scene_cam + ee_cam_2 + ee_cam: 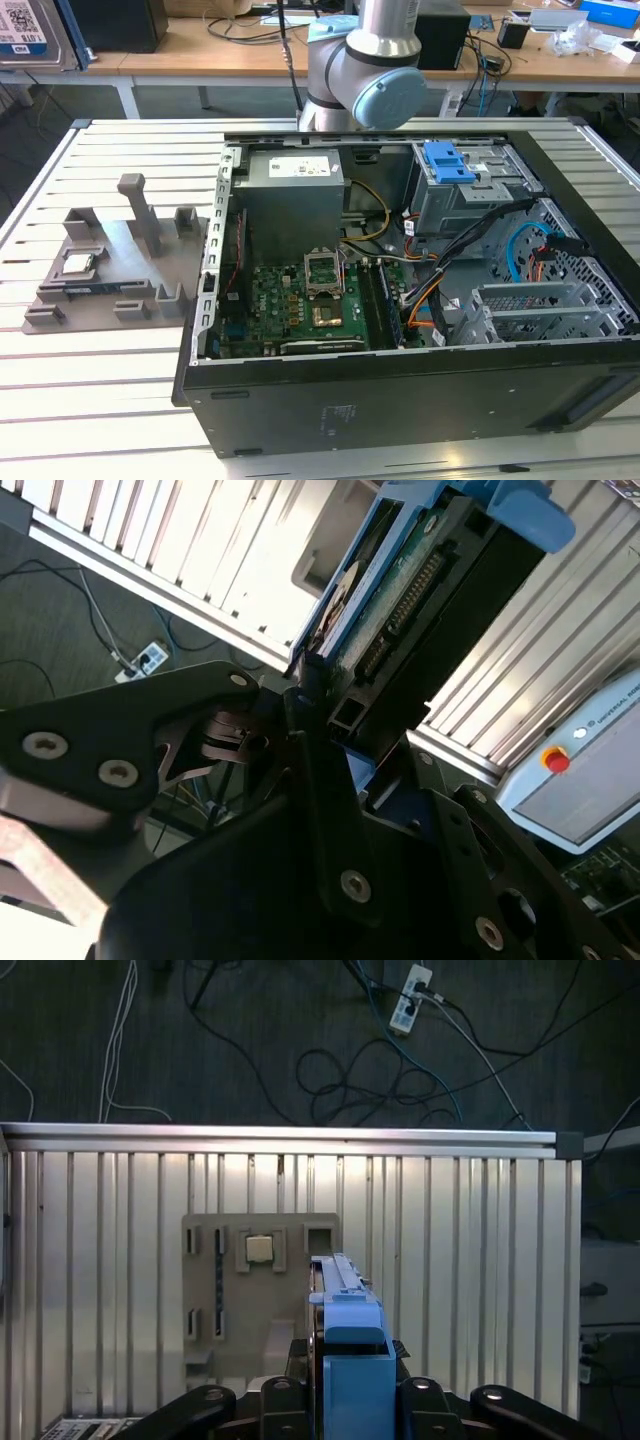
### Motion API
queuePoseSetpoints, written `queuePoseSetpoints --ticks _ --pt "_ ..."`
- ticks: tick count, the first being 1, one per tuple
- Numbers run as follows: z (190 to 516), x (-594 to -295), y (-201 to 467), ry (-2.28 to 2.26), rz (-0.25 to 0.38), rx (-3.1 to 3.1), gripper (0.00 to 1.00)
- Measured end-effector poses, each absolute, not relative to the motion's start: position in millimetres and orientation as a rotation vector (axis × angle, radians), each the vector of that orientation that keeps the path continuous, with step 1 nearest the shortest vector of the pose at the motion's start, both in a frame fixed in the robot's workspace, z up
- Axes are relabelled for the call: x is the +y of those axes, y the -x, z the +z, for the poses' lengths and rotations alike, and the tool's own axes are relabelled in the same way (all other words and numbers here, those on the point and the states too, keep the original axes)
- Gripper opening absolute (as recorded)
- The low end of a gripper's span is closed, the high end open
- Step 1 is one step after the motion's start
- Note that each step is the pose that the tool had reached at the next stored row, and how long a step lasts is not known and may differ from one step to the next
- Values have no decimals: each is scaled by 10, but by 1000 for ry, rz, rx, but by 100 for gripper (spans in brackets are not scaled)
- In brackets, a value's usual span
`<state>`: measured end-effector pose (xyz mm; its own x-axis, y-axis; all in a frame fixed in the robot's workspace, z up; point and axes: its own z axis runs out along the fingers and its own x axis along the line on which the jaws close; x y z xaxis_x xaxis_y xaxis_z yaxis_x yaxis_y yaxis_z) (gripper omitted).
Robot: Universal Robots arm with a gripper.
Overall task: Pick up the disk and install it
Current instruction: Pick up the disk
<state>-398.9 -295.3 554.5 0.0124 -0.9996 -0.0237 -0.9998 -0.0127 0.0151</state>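
Gripper (pixel 355 1392) clenched on the disk (pixel 350 1330), edge-on, well above the fixture (pixel 205 1280); pickup looks done, disk not yet installed.

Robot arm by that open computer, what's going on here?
The gripper is shut on the disk, holding it edge-on by its blue caddy, above the slatted table and the grey fixture tray with the CPU chip. The open computer case sits beside that tray in the exterior view. The disk is not in the case yet.
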Motion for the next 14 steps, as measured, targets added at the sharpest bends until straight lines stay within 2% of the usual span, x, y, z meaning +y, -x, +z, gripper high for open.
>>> queuePoseSetpoints --ticks 14 --pt "5864 -2953 3989 2231 43 2203 37"
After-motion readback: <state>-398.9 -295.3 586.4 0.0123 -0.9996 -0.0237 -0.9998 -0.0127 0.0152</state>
